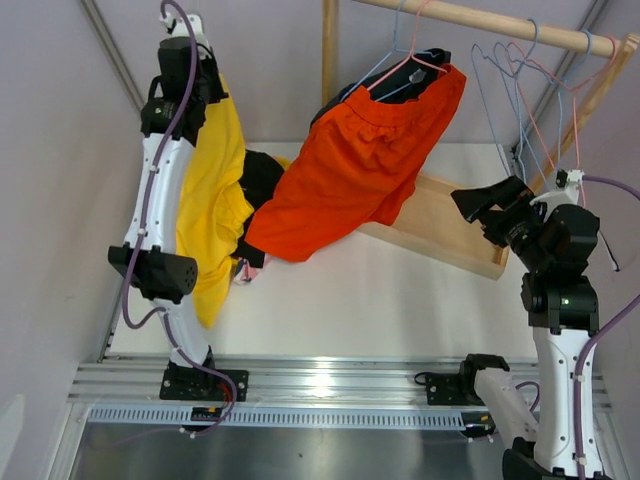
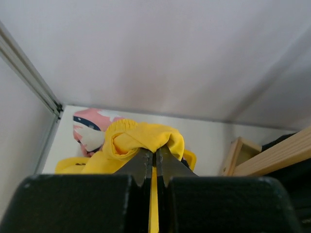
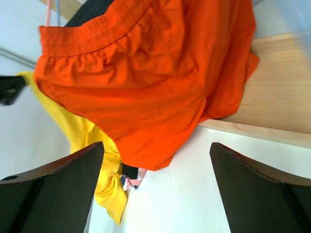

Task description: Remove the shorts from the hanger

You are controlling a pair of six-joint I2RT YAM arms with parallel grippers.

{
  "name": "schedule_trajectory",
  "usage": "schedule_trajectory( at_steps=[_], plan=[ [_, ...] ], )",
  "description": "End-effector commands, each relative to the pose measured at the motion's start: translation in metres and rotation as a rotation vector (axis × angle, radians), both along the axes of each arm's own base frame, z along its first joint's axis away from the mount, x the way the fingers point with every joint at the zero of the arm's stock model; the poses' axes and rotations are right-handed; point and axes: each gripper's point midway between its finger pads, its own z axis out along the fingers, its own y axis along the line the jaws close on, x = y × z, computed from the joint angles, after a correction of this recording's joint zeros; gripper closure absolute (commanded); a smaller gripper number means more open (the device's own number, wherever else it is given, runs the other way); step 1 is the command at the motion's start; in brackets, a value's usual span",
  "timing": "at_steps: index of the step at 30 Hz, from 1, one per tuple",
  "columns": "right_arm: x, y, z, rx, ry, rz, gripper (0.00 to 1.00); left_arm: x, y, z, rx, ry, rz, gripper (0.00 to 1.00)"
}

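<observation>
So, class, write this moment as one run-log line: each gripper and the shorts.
left gripper: shut on yellow shorts | right gripper: open, facing orange-red shorts | orange-red shorts: on hanger

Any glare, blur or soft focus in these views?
Top external: sharp, one glare patch on the metal rail. Left wrist: yellow shorts crisp, left end effector near the lens soft. Right wrist: orange-red shorts evenly lit and sharp, right end effector dark, blurred.

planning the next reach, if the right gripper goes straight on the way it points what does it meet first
Most likely the orange-red shorts, hanging dead ahead of the open right gripper and filling the middle of its wrist view. How far off they are is unclear.
</observation>
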Motion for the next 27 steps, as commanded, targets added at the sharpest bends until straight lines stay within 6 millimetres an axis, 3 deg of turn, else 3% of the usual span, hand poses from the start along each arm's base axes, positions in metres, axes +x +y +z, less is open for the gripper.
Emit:
schedule_trajectory(
  at_steps=[1, 2, 3, 5, 6, 8, 9, 10, 11, 13, 15, 16, 17, 18, 19, 20, 21, 22, 23, 24, 25, 26, 27],
  plan=[
    [-0.013, 0.016, 0.037, 0.02, -0.148, 0.09, 0.01, 0.022, -0.006, -0.038, -0.03, 0.059, -0.026, 1.0],
    [-0.016, 0.018, 0.049, 0.021, -0.201, 0.106, 0.01, 0.025, -0.008, -0.049, -0.035, 0.077, -0.027, 1.0],
    [-0.02, 0.024, 0.056, 0.03, -0.226, 0.139, 0.0, 0.026, -0.009, -0.085, -0.045, 0.156, -0.022, 1.0],
    [-0.026, 0.034, 0.08, 0.034, -0.318, 0.205, 0.01, 0.025, -0.012, -0.116, -0.076, 0.218, -0.017, 0.95],
    [-0.027, 0.038, 0.087, 0.043, -0.337, 0.23, 0.01, 0.022, -0.014, -0.123, -0.088, 0.232, -0.023, 0.82],
    [-0.031, 0.045, 0.11, 0.042, -0.403, 0.271, 0.01, 0.013, -0.02, -0.164, -0.112, 0.323, -0.042, 0.56],
    [-0.023, 0.049, 0.112, 0.043, -0.394, 0.287, 0.01, 0.01, -0.022, -0.17, -0.122, 0.338, -0.048, 0.28],
    [-0.02, 0.05, 0.118, 0.041, -0.4, 0.286, 0.01, 0.003, -0.023, -0.19, -0.126, 0.385, -0.053, 0.04],
    [-0.018, 0.047, 0.132, 0.037, -0.431, 0.262, 0.0, 0.0, -0.025, -0.193, -0.127, 0.397, -0.053, 0.01],
    [-0.006, 0.061, 0.137, 0.052, -0.434, 0.3, 0.01, -0.013, -0.024, -0.192, -0.108, 0.404, -0.033, 0.01],
    [0.002, 0.066, 0.158, 0.057, -0.49, 0.297, 0.01, -0.026, -0.032, -0.173, -0.09, 0.364, -0.04, 0.01],
    [0.019, 0.078, 0.154, 0.05, -0.474, 0.32, 0.01, -0.041, -0.033, -0.146, -0.091, 0.31, -0.049, 0.01],
    [0.031, 0.081, 0.156, 0.044, -0.467, 0.307, 0.01, -0.052, -0.04, -0.138, -0.086, 0.295, -0.066, 0.01],
    [0.033, 0.085, 0.172, 0.037, -0.5, 0.311, 0.01, -0.063, -0.044, -0.131, -0.087, 0.283, -0.08, 0.01],
    [0.057, 0.092, 0.161, 0.022, -0.461, 0.312, 0.01, -0.085, -0.045, -0.098, -0.101, 0.211, -0.102, 0.01],
    [0.066, 0.099, 0.163, 0.021, -0.459, 0.314, 0.02, -0.102, -0.053, -0.112, -0.102, 0.245, -0.136, 0.01],
    [0.07, 0.101, 0.176, 0.015, -0.49, 0.312, 0.04, -0.116, -0.057, -0.105, -0.106, 0.227, -0.162, 0.01],
    [0.091, 0.106, 0.167, 0.004, -0.463, 0.307, 0.04, -0.13, -0.059, -0.1, -0.105, 0.213, -0.183, 0.01],
    [0.103, 0.104, 0.167, -0.007, -0.465, 0.28, 0.05, -0.16, -0.064, -0.112, -0.104, 0.226, -0.219, 0.01],
    [0.111, 0.105, 0.168, -0.012, -0.466, 0.272, 0.07, -0.174, -0.066, -0.111, -0.101, 0.216, -0.245, 0.01],
    [0.116, 0.105, 0.178, -0.015, -0.492, 0.262, 0.11, -0.189, -0.066, -0.112, -0.099, 0.206, -0.262, 0.01],
    [0.137, 0.107, 0.167, -0.023, -0.464, 0.247, 0.17, -0.217, -0.064, -0.114, -0.105, 0.191, -0.28, 0.01],
    [0.144, 0.109, 0.167, -0.022, -0.461, 0.242, 0.26, -0.23, -0.063, -0.133, -0.103, 0.22, -0.284, 0.01]
  ],
)
